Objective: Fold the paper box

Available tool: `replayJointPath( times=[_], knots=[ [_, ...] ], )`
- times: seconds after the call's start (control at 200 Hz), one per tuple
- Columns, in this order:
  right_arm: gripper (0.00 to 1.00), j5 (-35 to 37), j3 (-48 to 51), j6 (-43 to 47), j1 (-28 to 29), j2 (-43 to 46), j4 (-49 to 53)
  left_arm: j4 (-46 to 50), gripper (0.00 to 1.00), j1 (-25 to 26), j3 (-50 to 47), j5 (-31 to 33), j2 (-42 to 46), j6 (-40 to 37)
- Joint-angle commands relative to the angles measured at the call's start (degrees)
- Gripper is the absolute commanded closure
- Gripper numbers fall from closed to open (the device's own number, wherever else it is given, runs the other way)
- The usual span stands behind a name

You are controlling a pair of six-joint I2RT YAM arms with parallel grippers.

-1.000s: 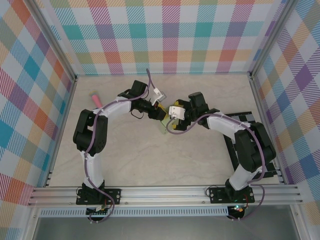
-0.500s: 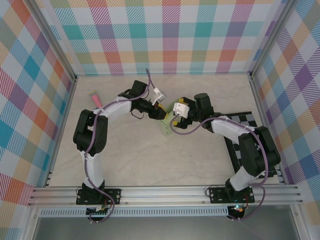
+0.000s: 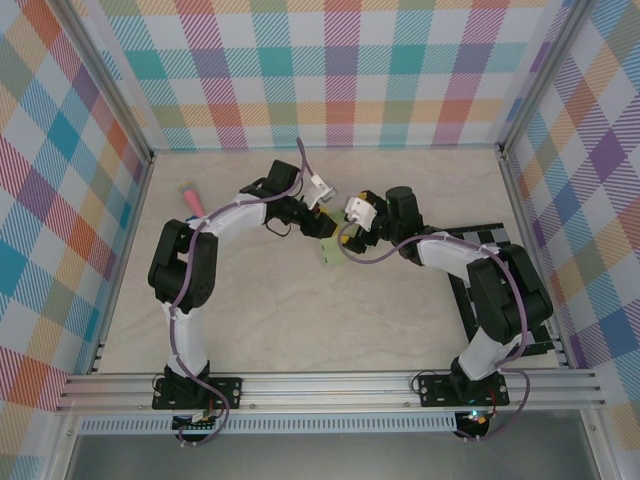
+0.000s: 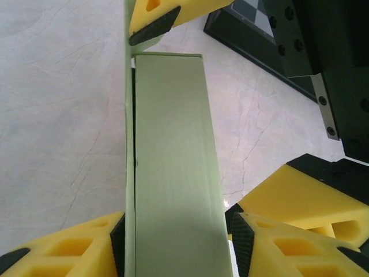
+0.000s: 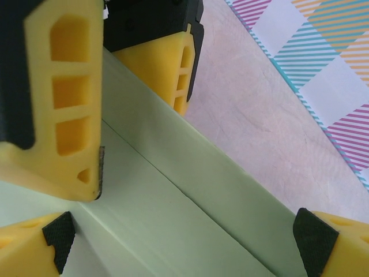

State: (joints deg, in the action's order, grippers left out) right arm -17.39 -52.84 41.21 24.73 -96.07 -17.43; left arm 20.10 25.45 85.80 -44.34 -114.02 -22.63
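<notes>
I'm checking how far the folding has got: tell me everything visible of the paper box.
The paper box is pale light-green thin card, plain, formed into a long, narrow rectangular body with crisp edges. A thin flap runs along one long side, with a dark gap at the seam. It is near the middle of the table, between the two grippers. The left gripper has its jaws pressed on the long sides; the right gripper has its jaws wide open, straddling it.

Pale-green paper box (image 4: 173, 173); yellow-&-blk tool fingers (image 4: 300, 196); blk-&-wht checkered board (image 4: 256, 14); pastel plaid walls (image 3: 340, 70).
</notes>
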Motion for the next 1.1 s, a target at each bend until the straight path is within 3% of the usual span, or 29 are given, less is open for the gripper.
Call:
replayJointPath(
  times=[0.0, 0.345, 0.6, 0.83, 1.095],
  knots=[
    [0.0, 0.6, -0.4, -1.9, -0.1, -1.5, -3.9, 7.1, 0.5, 2.0, 3.1, 0.3, -0.6, -3.5],
    [0.0, 3.7, 0.5, -6.4, -0.1, -2.9, -7.7, 11.0, 0.48, 4.1, 5.1, 3.9, -2.0, -6.5],
    [0.0, 5.0, 1.5, -9.3, 0.0, -3.5, -10.0, 13.7, 0.47, 5.3, 5.8, 10.6, -2.4, -9.8],
    [0.0, 4.5, 3.2, -9.3, 0.0, -2.8, -11.5, 15.5, 0.5, 5.4, 6.7, 11.1, -3.1, -11.7],
    [0.0, 1.7, 8.8, -8.3, -2.9, 4.6, -10.6, 16.9, 0.53, 5.4, 6.6, 13.3, -2.4, -14.5]
  ],
)
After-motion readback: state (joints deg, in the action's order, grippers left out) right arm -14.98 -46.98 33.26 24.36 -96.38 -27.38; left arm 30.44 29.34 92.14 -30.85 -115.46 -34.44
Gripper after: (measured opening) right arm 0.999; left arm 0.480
